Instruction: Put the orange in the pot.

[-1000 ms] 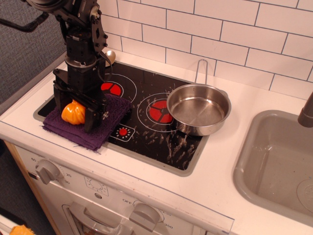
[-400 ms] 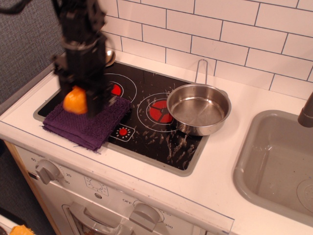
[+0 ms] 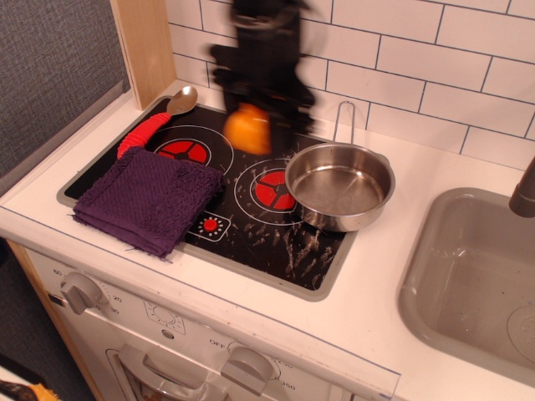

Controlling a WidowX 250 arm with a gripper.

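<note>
The orange (image 3: 247, 129) is a bright orange rounded shape held in the air above the black stovetop, between the two burners. My gripper (image 3: 251, 125) is black and motion-blurred; it hangs from above and is shut on the orange. The pot (image 3: 339, 185), a shiny steel saucepan with a thin wire-loop handle pointing to the back wall, stands over the right edge of the right burner, to the right of and below the orange. It holds nothing.
A folded purple cloth (image 3: 149, 199) lies on the stove's front left. A red-handled spoon (image 3: 155, 123) lies at the back left. A grey sink basin (image 3: 472, 276) is at the right. A wooden post (image 3: 144, 46) stands at the back left.
My gripper has lifted the orange off the purple cloth and carried it up and to the right, toward the pot. The cloth is now uncovered and the spoon shows.
</note>
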